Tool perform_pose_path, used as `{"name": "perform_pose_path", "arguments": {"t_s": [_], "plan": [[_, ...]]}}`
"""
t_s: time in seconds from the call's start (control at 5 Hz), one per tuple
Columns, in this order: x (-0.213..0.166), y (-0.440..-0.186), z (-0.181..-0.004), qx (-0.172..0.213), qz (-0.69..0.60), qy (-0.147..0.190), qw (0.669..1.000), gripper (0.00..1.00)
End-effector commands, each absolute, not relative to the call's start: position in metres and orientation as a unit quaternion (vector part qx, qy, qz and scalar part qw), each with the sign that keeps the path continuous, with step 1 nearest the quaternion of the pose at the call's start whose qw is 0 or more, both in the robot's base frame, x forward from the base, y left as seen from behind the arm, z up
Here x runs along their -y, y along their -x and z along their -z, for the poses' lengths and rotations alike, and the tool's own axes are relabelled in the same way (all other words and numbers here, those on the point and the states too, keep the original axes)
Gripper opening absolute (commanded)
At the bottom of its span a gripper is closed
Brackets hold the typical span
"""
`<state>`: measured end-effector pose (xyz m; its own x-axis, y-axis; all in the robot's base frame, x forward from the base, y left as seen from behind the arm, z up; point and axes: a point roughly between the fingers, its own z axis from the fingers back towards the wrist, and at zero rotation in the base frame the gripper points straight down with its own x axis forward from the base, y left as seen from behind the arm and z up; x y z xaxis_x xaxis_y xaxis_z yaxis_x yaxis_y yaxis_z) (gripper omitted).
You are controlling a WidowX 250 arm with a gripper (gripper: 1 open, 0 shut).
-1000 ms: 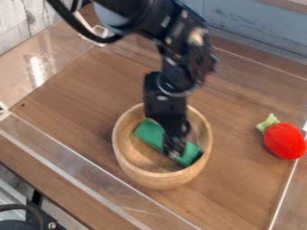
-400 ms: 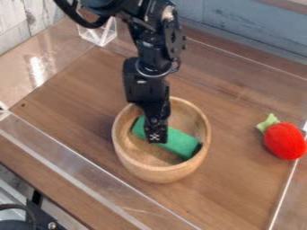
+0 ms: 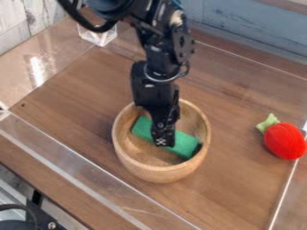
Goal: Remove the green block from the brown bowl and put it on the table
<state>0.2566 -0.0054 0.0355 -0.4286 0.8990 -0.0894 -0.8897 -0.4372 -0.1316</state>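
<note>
Seen in the middle of the scene: a round brown bowl (image 3: 124,151), sitting on the brown table (image 3: 234,180). Made of light wood, with a thick rim and lines in the wood. Inside the bowl, the green block (image 3: 186,146). Lying on a slant, from the far left down to the near right. Partly hidden behind the black claw (image 3: 160,121). Reaching down into the bowl from the far side, with the black arm (image 3: 142,11) up above. Open wide and let go, with the tips down low over the block's middle part. Too hard to tell if touching the block or just very close.

Over on the right, well apart from the bowl, a red toy strawberry (image 3: 285,142). Lying on the table, with a green top pointing to the far left. At the far left, a little see-through box (image 3: 99,34), partly cut off by the arm. Past the table, pale boards (image 3: 14,22) on the left and a blue-gray board (image 3: 258,27) on the right. Along the near left, shiny clear edging (image 3: 90,184) on the table. Down in the near left corner, a black cord (image 3: 21,208), bending round.
</note>
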Motion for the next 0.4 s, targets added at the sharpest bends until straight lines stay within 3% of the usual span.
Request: {"name": "perform_pose_path", "arguments": {"t_s": [0.0, 0.2], "plan": [[-0.0066, -0.2537, -0.0306, 0.039, -0.839, 0.085, 0.535, 1.0], [0.0024, -0.2573, -0.0332, 0.035, -0.831, 0.09, 0.548, 1.0]]}}
